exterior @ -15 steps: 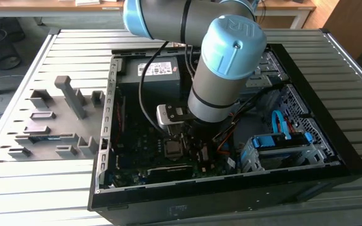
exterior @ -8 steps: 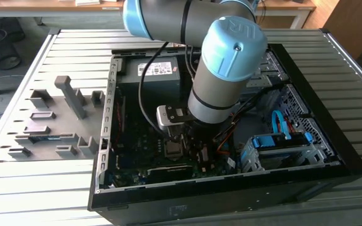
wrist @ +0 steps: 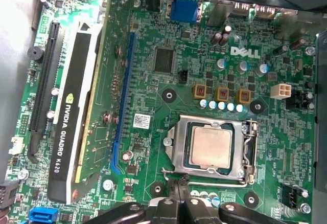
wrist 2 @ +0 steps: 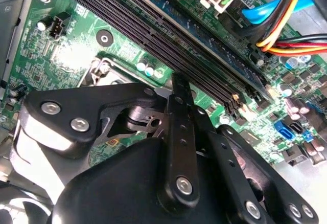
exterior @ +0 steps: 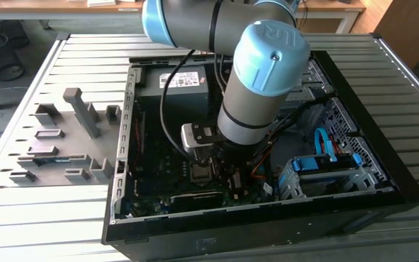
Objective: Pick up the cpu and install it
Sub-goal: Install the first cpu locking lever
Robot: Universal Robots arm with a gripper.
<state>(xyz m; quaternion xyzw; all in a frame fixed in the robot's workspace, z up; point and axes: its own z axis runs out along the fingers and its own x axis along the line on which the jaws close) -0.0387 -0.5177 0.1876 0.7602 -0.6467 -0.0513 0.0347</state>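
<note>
Where socket shows, cpu (wrist: 211,147) seated

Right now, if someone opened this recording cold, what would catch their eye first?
First, the big grey arm with light-blue joint caps plunging into the open black computer case in the exterior view. Next, in the first wrist view, the small square cpu with a dull silver top sitting in its metal socket frame on the green motherboard. The black pincer hangs close beside that socket.
</note>
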